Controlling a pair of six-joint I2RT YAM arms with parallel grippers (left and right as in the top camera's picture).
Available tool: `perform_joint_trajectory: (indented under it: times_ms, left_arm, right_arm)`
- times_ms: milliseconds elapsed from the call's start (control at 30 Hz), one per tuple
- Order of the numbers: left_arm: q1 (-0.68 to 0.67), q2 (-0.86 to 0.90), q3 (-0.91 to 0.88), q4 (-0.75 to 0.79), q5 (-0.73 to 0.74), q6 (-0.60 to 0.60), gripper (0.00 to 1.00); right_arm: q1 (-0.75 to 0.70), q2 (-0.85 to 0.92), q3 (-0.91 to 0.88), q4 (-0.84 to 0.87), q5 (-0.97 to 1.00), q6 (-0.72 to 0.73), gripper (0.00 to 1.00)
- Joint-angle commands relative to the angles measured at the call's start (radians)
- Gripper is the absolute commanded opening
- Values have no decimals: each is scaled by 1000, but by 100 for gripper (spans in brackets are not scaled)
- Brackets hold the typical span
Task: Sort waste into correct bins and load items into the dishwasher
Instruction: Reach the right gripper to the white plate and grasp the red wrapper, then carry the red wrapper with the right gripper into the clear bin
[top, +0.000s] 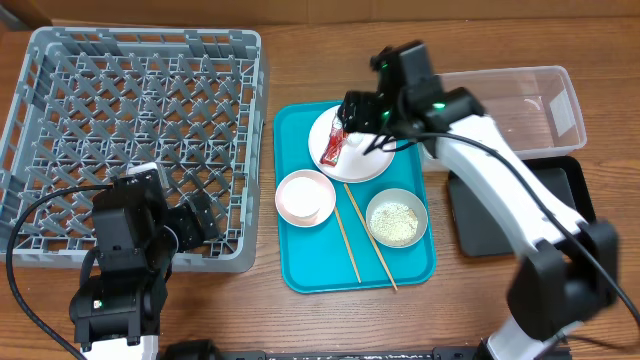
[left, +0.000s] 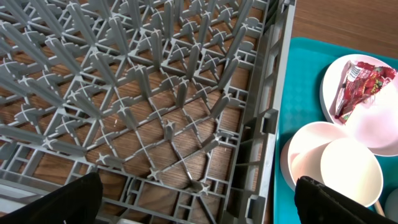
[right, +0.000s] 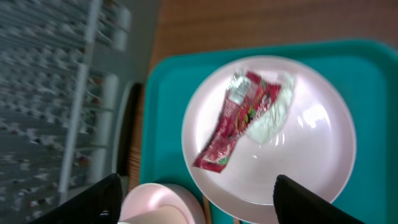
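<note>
The red snack wrapper (top: 333, 148) lies with white paper on the white plate (top: 368, 165) at the back of the teal tray (top: 300, 250); it shows in the right wrist view (right: 233, 121) and left wrist view (left: 360, 87). My right gripper (top: 352, 118) is open and empty above the plate (right: 298, 155), which also shows in the left wrist view (left: 333, 78). The pinkish-white bowl (top: 305, 197) holds a small white cup (left: 345, 171). The grey-green bowl (top: 397, 217) holds rice. My left gripper (top: 200, 225) is open over the grey dish rack (top: 130, 130) near its front right corner.
Two wooden chopsticks (top: 360, 240) lie on the teal tray between the bowls. The clear tub (top: 530, 100) stands at the back right, with the black tray (top: 520, 205) in front of it, partly under my right arm.
</note>
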Motion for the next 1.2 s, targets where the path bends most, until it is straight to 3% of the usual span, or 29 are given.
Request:
perform_joint_trajectory:
  times_ms: [0, 133, 267, 533, 800, 1167]
  left_arm:
    - [6, -3, 29, 5, -7, -21, 100]
    - [6, -3, 29, 5, -7, -21, 100]
    - [6, -3, 29, 5, -7, -21, 100]
    - [6, -3, 29, 5, -6, -21, 100]
    - [6, -3, 29, 5, -6, -21, 100]
    - [6, -3, 29, 5, -6, -21, 100]
  right_arm:
    - [37, 82, 21, 0, 63, 66, 78]
    - [66, 147, 21, 0, 133, 154, 77]
    - [90, 203, 21, 30, 138, 214, 66]
    - [137, 280, 21, 70, 192, 334, 65]
    - [137, 282, 21, 148, 205, 335, 56]
    - [137, 340, 21, 156, 204, 335, 57]
